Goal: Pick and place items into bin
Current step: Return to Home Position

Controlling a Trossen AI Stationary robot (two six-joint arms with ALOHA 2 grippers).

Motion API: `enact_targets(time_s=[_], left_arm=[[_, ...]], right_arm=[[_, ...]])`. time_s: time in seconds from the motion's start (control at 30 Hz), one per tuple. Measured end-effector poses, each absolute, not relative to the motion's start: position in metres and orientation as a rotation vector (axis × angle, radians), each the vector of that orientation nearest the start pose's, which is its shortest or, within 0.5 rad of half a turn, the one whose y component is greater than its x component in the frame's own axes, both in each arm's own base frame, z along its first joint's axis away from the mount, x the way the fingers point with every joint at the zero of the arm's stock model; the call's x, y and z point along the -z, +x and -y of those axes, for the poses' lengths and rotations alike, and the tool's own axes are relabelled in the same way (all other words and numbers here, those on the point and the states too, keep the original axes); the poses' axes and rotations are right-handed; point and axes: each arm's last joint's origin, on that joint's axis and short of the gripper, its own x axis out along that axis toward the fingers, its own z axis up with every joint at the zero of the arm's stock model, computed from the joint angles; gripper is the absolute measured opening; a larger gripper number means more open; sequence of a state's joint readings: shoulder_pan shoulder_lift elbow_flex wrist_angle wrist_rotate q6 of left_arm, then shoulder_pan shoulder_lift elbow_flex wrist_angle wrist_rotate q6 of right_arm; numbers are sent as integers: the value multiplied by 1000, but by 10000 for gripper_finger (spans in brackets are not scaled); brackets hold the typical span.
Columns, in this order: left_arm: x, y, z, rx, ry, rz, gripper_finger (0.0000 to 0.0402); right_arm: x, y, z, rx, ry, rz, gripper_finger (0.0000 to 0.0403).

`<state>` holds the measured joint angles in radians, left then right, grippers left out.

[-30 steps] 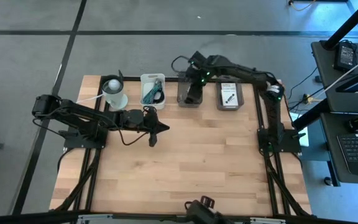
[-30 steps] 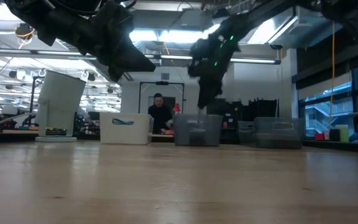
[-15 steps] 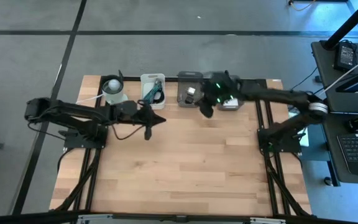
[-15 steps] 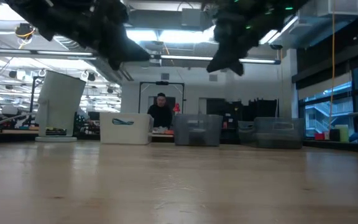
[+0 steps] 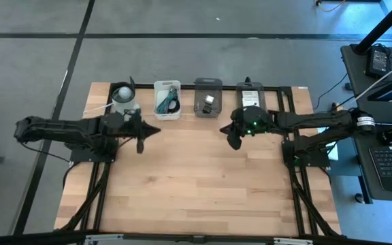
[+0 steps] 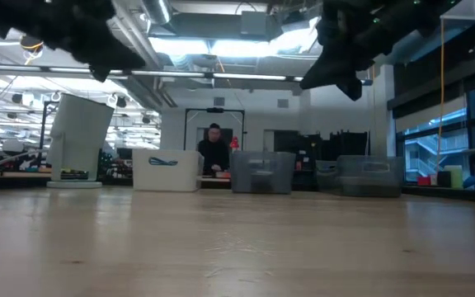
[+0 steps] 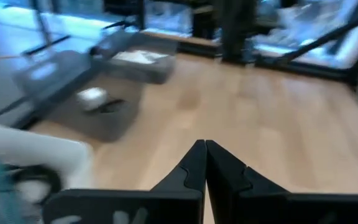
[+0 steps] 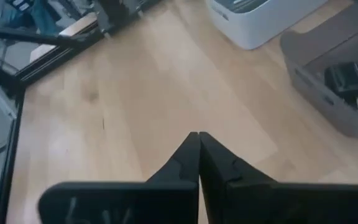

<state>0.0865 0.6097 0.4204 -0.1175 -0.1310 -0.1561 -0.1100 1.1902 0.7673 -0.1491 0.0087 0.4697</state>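
The right gripper [image 8: 199,135] is pressing its 2 dark fingers [image 8: 180,160] together tip to tip above the pale wooden tabletop [image 8: 135,93], while a black plug adapter [image 8: 345,79] is lying inside a grey plastic bin [image 8: 325,109] sitting just beside a white rounded plastic bin [image 8: 260,23].

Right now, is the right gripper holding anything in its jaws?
No: the right gripper has its jaws shut tip to tip with nothing between them, above the wooden table.
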Motion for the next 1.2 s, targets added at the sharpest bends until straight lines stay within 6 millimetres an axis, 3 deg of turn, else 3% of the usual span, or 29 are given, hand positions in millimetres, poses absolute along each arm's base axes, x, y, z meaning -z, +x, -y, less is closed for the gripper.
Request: enact_targets(time_s=[0.2, 0.4, 0.73, 0.93, 1.2], left_arm=[[-209, 134, 4, -145, -166, -242, 2], [-214, 115, 11, -86, -59, -153, 2], [-222, 76, 3, -58, -21, -15, 2], [-218, 80, 4, 14, -12, 8, 2], [-186, 92, 1, 21, -54, 43, 1]], right_arm=[[-254, 253, 21, 248, 465, -482, 5], [-254, 253, 20, 244, 464, -489, 5], [-254, 254, 20, 242, 464, -485, 5], [-255, 254, 20, 241, 464, -479, 5], [-255, 254, 20, 246, 490, -469, 5]])
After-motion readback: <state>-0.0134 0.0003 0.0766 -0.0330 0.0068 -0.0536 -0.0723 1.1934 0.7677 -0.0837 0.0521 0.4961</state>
